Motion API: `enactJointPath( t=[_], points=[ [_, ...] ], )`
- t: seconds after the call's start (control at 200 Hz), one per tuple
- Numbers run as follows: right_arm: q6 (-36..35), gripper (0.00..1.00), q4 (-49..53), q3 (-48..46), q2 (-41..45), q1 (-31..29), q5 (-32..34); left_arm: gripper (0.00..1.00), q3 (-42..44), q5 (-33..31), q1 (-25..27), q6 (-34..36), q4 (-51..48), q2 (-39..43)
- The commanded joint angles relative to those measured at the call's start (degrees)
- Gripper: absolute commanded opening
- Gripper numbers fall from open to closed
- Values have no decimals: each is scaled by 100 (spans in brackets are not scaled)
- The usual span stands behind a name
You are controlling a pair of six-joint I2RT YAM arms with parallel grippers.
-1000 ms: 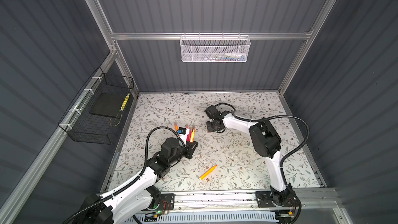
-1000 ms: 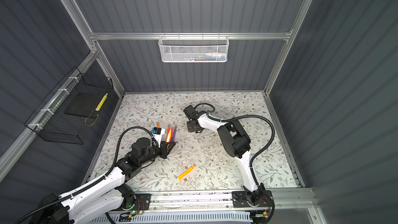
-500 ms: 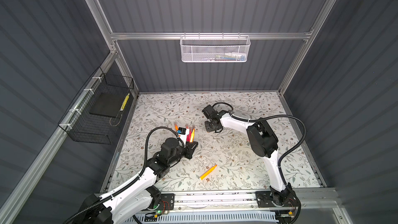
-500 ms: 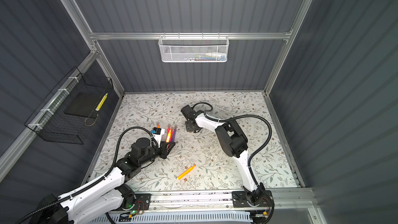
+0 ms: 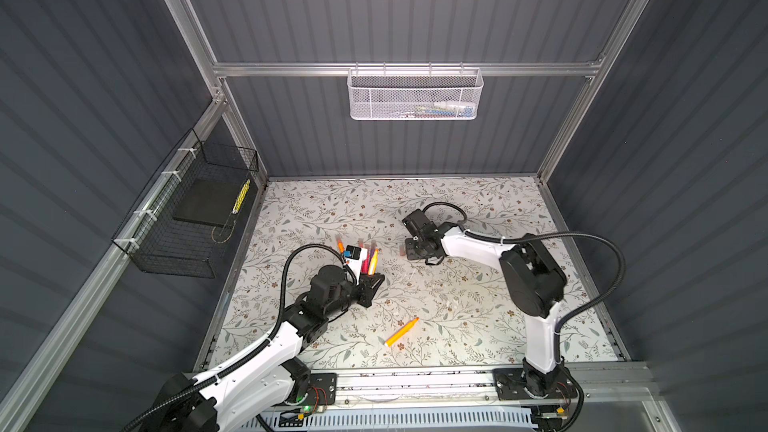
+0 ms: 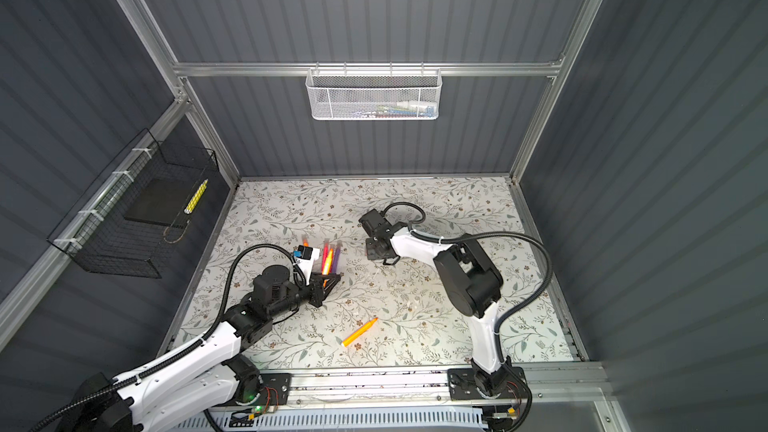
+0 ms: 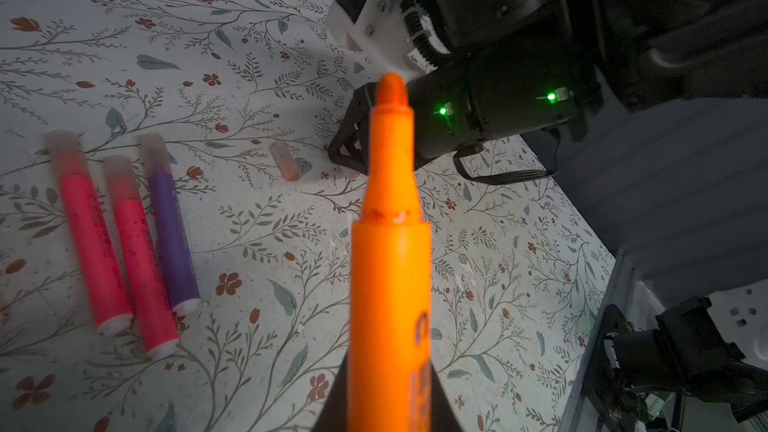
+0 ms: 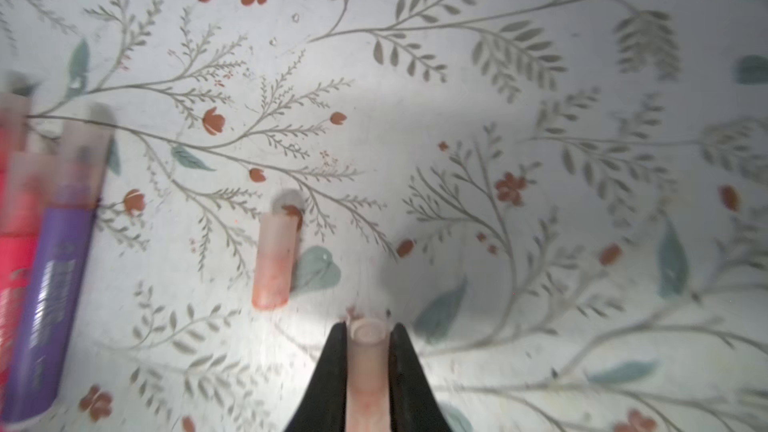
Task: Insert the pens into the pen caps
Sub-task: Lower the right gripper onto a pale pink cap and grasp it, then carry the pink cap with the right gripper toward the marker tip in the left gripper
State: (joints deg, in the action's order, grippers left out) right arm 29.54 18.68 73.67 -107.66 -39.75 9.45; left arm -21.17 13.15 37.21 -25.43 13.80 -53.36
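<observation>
Floral-print tabletop point(image 5: 457, 209): L gripper point(image 5: 371, 284) clamps thick orange plastic pen point(image 7: 390, 243), tip fwd; R gripper point(image 5: 415, 249) pinches translucent pinkish tube cap point(image 8: 368, 361), mouth outward, prob. so both can mate mid-air.

Frosted, translucent plastic pen cap point(image 8: 368, 361)
</observation>
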Motion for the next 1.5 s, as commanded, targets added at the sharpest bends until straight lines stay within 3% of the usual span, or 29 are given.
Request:
enactJointPath(
  t=[0.0,0.19,0.33,0.455,0.775,1.246,1.496],
  points=[
    [482,4,-1021,-782,1051,101,-42,0,-140,325,164,121,403,-146],
    [1366,0,-2977,-2768,2916,125,-282,0,-379,-419,1313,461,737,-625],
    [2088,0,-4819,-4245,4073,120,-326,0,-401,-332,1499,321,1376,-1080],
    [2445,0,-5528,-4817,4699,83,-353,0,-551,-324,1605,239,1618,-1477],
    [2552,0,-6217,-4749,4390,-332,-742,0,-906,-454,1680,-67,1894,-2206],
    [2452,0,-6316,-4623,4035,-569,-723,0,-986,-473,1682,-94,1900,-2285],
    [2277,0,-6068,-4547,4154,-569,-404,0,-906,-433,1678,-110,1938,-2206]
  ],
)
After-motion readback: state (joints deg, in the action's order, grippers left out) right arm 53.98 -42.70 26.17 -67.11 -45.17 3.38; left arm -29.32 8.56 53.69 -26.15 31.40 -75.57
